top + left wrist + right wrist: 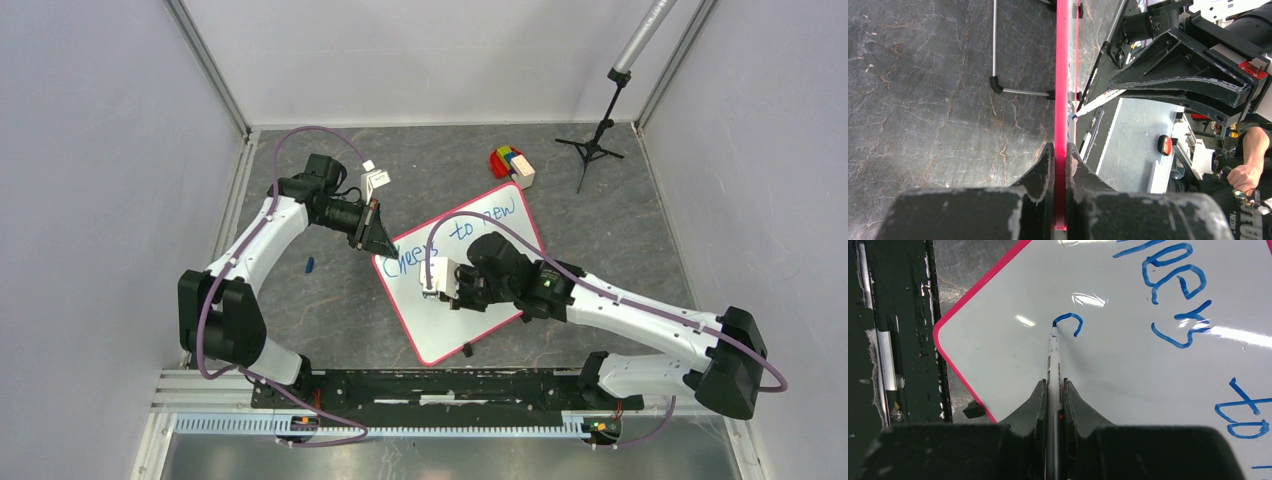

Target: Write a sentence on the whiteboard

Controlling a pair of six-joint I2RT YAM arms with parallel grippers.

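The whiteboard point(470, 315) lies tilted on the dark table, white with a pink-red rim. Blue lettering of the sentence point(455, 232) reads "Cheers to new" along its upper part. My left gripper point(378, 240) is shut on the board's left rim point(1062, 75), the pink edge pinched between both fingers point(1048, 165). My right gripper point(1053, 385) is shut on a white marker point(1054, 357). The marker's tip touches the board at the end of a short blue curved stroke point(1070, 322), below the word "Cheers" point(1173, 290). The word "to" point(1243, 412) shows between "Cheers" and "new".
A pile of coloured blocks point(510, 162) sits just beyond the board's far corner. A black tripod stand point(595, 145) rises at the back right. A small blue cap point(310, 265) lies left of the board, and a black clip point(467, 349) near its front edge. The arms' mounting rail point(440, 390) runs along the near edge.
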